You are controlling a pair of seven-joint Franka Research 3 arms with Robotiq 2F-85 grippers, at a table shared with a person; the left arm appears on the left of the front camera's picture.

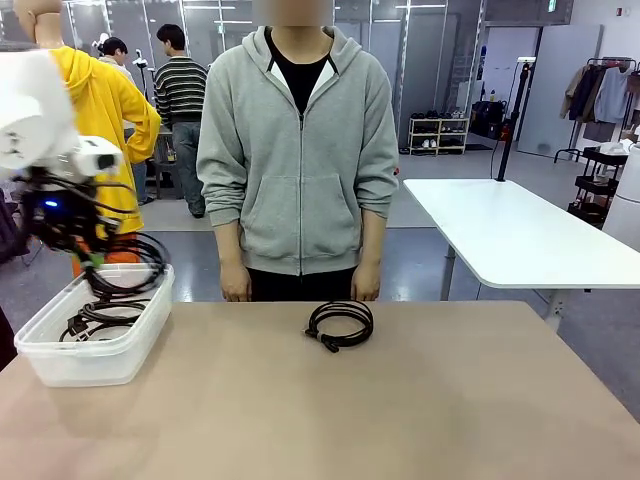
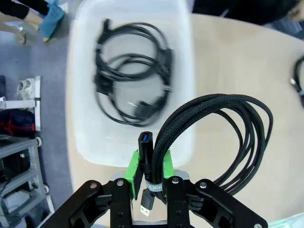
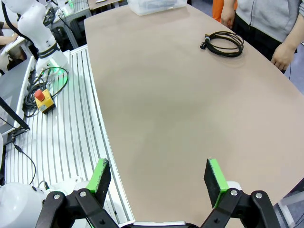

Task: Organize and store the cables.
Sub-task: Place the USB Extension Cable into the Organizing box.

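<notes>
My left gripper (image 1: 88, 255) hangs over the far end of a clear plastic bin (image 1: 60, 355) at the table's left, shut on a braided black cable coil (image 2: 223, 137) with a blue-tipped plug (image 2: 145, 142) between the green pads (image 2: 133, 166). Another black cable coil (image 2: 130, 80) lies inside the bin (image 2: 85, 118). A third coiled cable (image 1: 340, 324) rests on the table in front of the person; it appears far off in the right wrist view (image 3: 225, 43). My right gripper (image 3: 159, 178) stands open over the table's near edge, holding nothing.
A person in a grey hoodie (image 1: 300, 150) stands at the far side, hands (image 1: 236, 283) at the table edge. A ribbed metal base with a red stop button (image 3: 40, 97) runs beside the table. A white table (image 1: 510, 235) stands behind on the right.
</notes>
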